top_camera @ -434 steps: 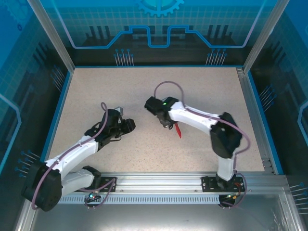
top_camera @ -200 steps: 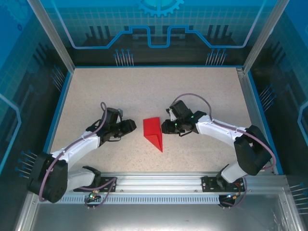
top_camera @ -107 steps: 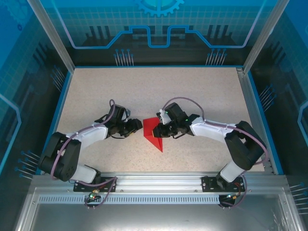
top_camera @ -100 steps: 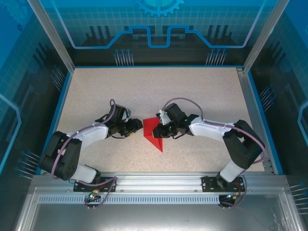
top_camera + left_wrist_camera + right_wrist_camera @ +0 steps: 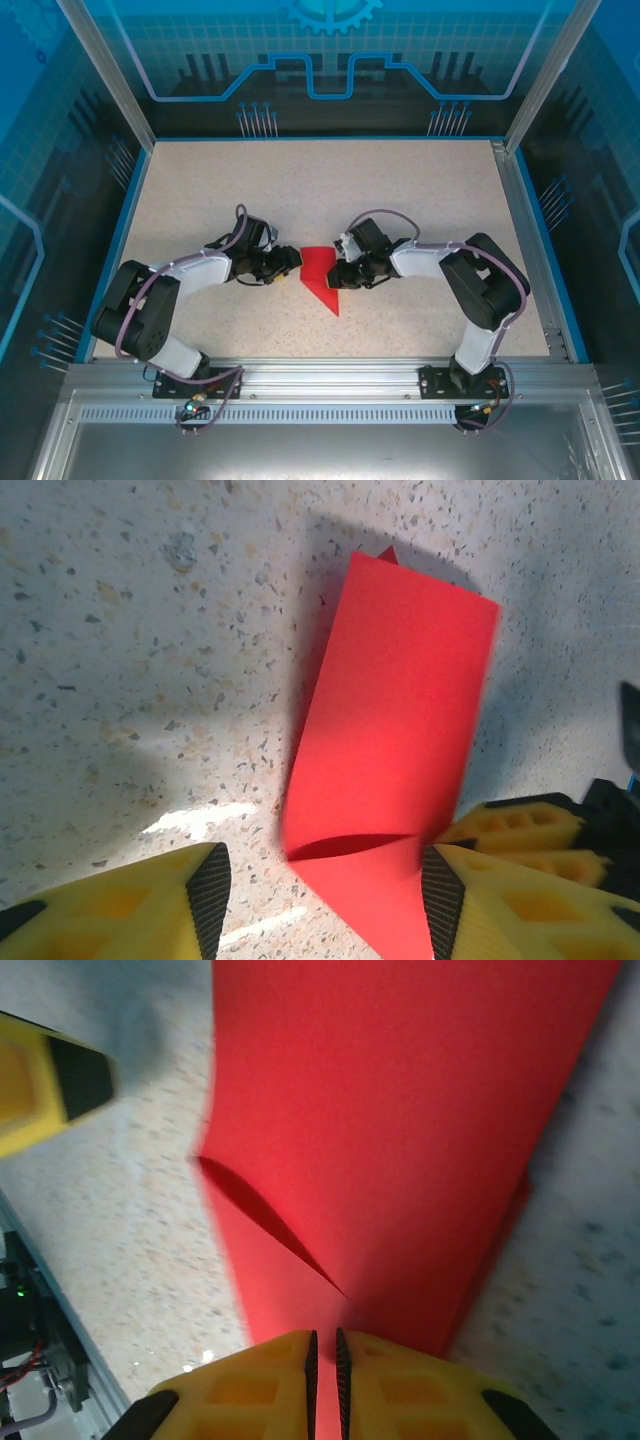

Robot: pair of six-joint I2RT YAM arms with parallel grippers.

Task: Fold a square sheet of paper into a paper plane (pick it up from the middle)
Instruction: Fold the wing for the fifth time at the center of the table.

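- The square sheet of paper (image 5: 318, 275) is lying folded near the middle of the table (image 5: 200, 190), slightly toward 6 o'clock.
- It is showing bright red, with a blunt straight edge at 12 o'clock and a sharp tip pointing toward 5 o'clock.
- Its upper layer is bowing up off the lower one, opening a dark shadowed pocket.
- Its 3 o'clock side is sitting under the slightly open right gripper (image 5: 323, 1345).

centre: red paper (image 5: 318, 272) between left hand (image 5: 288, 263) and right hand (image 5: 336, 277) | far table (image 5: 320, 180) open
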